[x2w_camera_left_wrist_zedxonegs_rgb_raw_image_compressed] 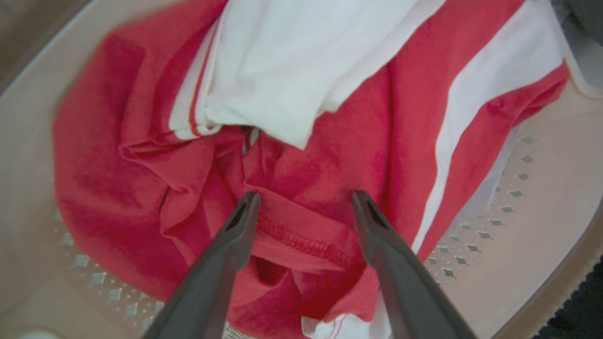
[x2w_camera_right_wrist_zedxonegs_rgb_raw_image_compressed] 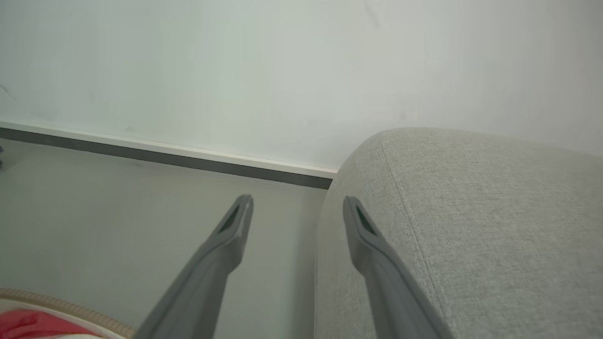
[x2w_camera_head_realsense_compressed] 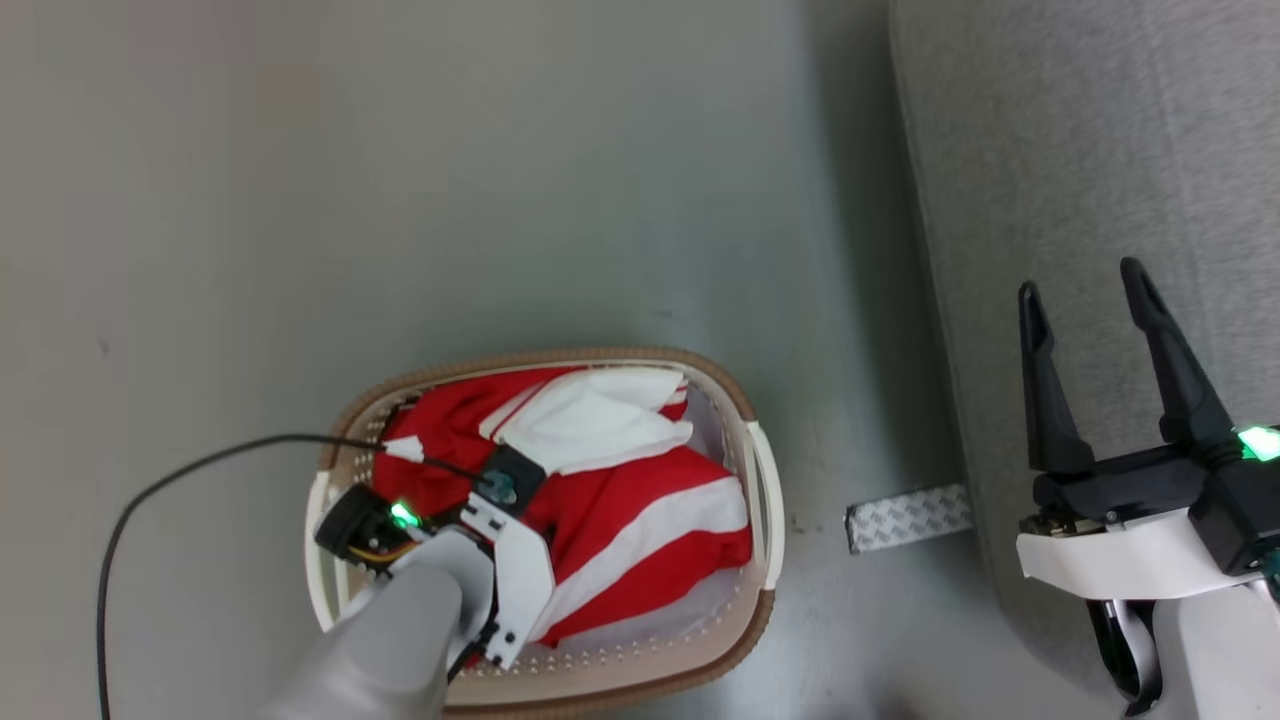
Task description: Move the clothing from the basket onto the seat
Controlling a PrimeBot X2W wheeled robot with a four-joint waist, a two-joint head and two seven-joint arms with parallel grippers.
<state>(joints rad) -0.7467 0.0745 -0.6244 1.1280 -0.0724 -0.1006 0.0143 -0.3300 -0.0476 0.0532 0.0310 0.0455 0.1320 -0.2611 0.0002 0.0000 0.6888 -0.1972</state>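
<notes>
Reaching straight down into the basket (x2w_camera_head_realsense_compressed: 545,357), the left gripper (x2w_camera_left_wrist_zedxonegs_rgb_raw_image_compressed: 305,195) has its two dark fingers (x2w_camera_left_wrist_zedxonegs_rgb_raw_image_compressed: 212,273) spread wide with nothing caught between them. The tips sit just over a stitched red hem of the clothing (x2w_camera_left_wrist_zedxonegs_rgb_raw_image_compressed: 330,179) — touching or not, I cannot tell. Its own wrist view gives that close look: red folds, a white garment (x2w_camera_left_wrist_zedxonegs_rgb_raw_image_compressed: 282,61) on top, a broad white stripe and the basket's holed wall. In the head view those fingers are hidden under the pale forearm (x2w_camera_head_realsense_compressed: 380,650), yet the whole heap shows lying inside the tan rim, the basket standing on the grey floor (x2w_camera_head_realsense_compressed: 400,200). Off to the robot's right, the right gripper (x2w_camera_head_realsense_compressed: 1082,280) hangs equally wide and empty over the edge of the seat (x2w_camera_head_realsense_compressed: 1100,150), well apart from the basket. Its wrist view adds a pale wall (x2w_camera_right_wrist_zedxonegs_rgb_raw_image_compressed: 282,61) and dark skirting (x2w_camera_right_wrist_zedxonegs_rgb_raw_image_compressed: 165,157) — and cuts the basket down to a sliver in the corner.
</notes>
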